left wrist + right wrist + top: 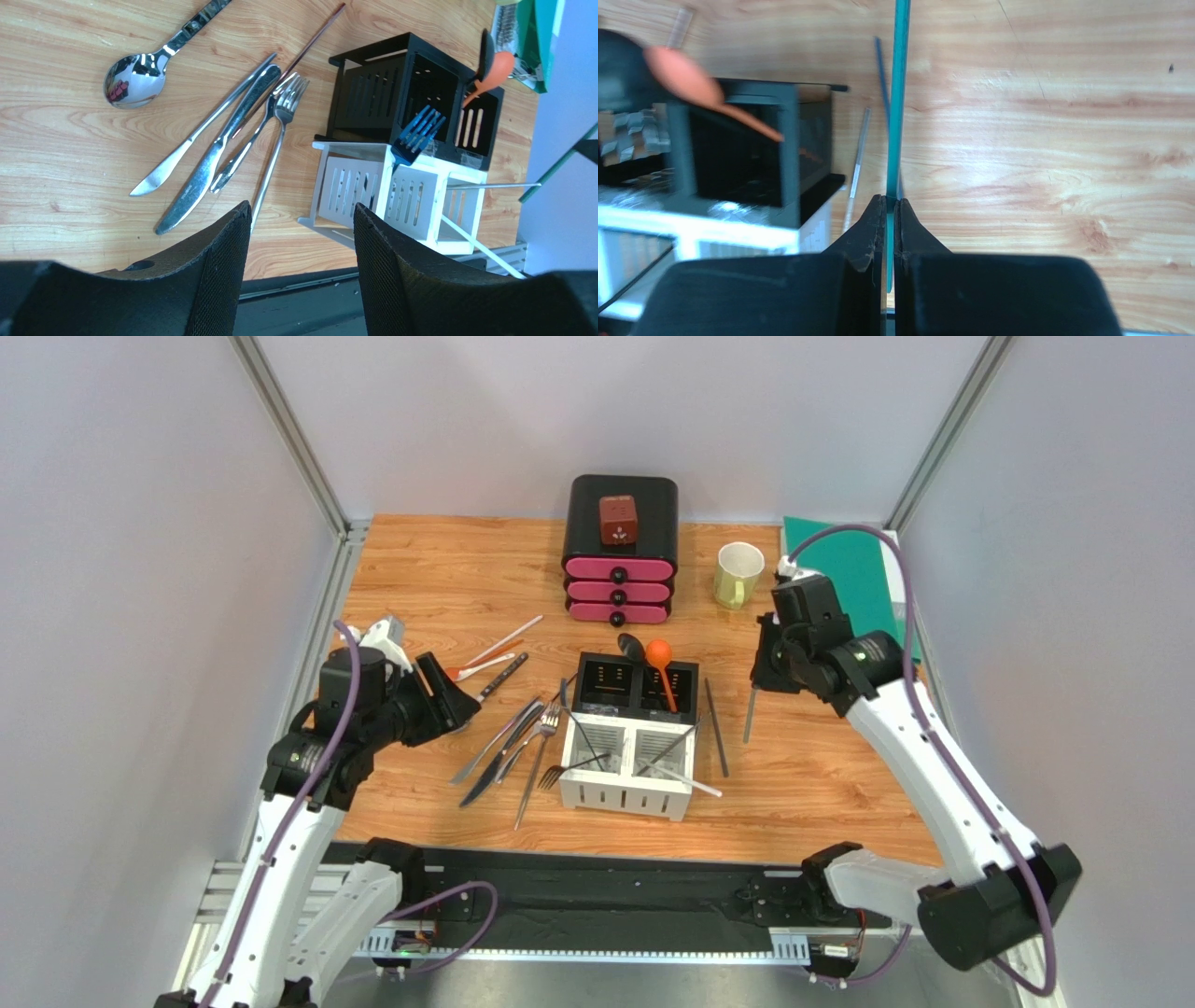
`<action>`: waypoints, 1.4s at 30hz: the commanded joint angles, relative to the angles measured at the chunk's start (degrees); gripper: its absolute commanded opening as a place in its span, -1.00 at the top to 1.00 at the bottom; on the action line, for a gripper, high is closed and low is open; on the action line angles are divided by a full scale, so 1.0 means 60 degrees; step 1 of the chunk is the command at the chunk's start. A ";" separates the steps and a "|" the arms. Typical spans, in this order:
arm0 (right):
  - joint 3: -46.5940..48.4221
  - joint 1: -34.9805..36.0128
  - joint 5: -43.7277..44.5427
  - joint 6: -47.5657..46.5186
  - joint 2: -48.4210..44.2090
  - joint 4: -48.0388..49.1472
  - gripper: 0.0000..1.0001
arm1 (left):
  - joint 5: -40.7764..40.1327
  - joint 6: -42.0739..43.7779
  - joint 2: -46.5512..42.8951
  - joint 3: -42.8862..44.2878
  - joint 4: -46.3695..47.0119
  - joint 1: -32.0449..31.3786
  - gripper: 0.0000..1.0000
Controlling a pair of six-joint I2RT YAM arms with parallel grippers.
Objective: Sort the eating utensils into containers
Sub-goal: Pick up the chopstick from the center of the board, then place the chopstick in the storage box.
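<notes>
The caddy (629, 737) of two black and two white containers stands mid-table. An orange spoon (658, 669) and a black one lean in the back right black compartment, and silver pieces stick out of the white ones. Knives (494, 744) and forks (539, 745) lie left of it, also knives (203, 168), forks (281, 119) and a spoon (133, 78). My left gripper (460, 703) (302, 210) hovers open and empty near them. My right gripper (765, 669) (893, 201) is shut on a thin chopstick (899, 105) hanging right of the caddy (738, 147). Another chopstick (716, 728) lies on the table.
A black-and-pink drawer box (620, 546) with a red-brown block (619, 520) on top stands at the back. A pale green mug (738, 574) and a green board (842, 560) are at the back right. Pale sticks (494, 647) lie back left. Walls close in both sides.
</notes>
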 commanded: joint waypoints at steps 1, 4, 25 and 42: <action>0.0966 0.0369 0.0155 0.0182 -0.1034 0.0187 1.00 | 0.0299 0.0330 -0.0641 -0.0109 -0.0253 -0.0046 -0.24; 0.1362 0.0661 0.0200 0.0343 -0.1386 0.0332 1.00 | 0.0402 0.0331 -0.0905 -0.0123 -0.0399 -0.0046 -0.24; -0.3660 0.6785 0.6015 0.0285 -0.2457 0.6938 1.00 | 0.0607 0.0594 -0.2151 0.0345 -0.2011 -0.0046 -0.24; -0.3779 0.8249 0.8225 0.3416 -0.1052 0.5273 1.00 | 0.0827 0.0638 -0.2224 0.0228 -0.1967 -0.0119 -0.23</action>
